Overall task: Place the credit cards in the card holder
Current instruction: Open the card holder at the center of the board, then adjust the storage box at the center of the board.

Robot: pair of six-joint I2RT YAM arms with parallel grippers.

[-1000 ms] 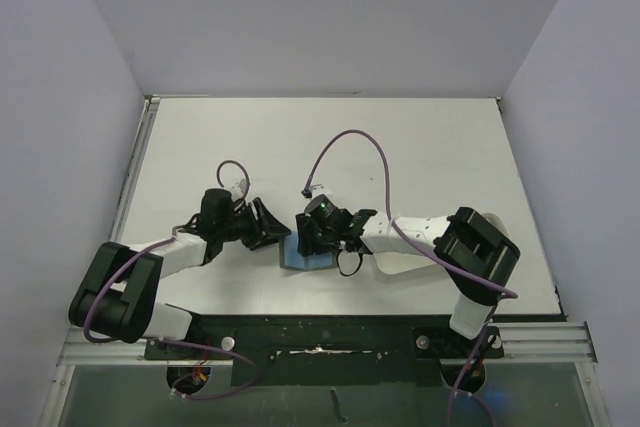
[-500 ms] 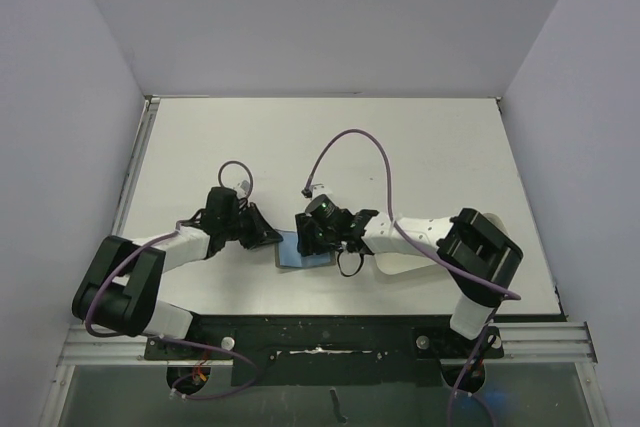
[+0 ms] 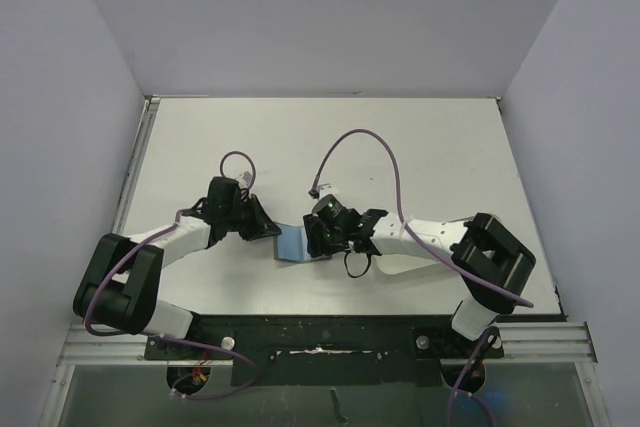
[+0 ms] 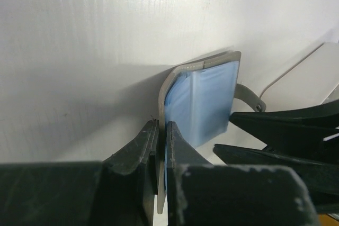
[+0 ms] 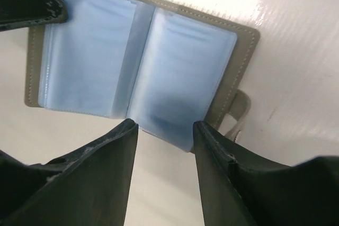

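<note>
- The card holder (image 3: 292,244) lies open on the white counter (image 3: 420,147), blue lining up, a little toward 6 o'clock from centre.
- The left claw (image 4: 160,130), at its 9 o'clock, is clamped on the grey cover's edge.
- The right claw (image 5: 164,125), at its 3 o'clock, has its jaws apart over the lining and grips nothing.

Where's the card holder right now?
Top view: the card holder sits open near the table's front middle, between both grippers; the left gripper pinches its left cover, the right gripper hangs open over it.

The card holder (image 5: 180,62) lies open, blue pockets up, beneath the parted jaws of the right gripper (image 5: 165,126).
</note>
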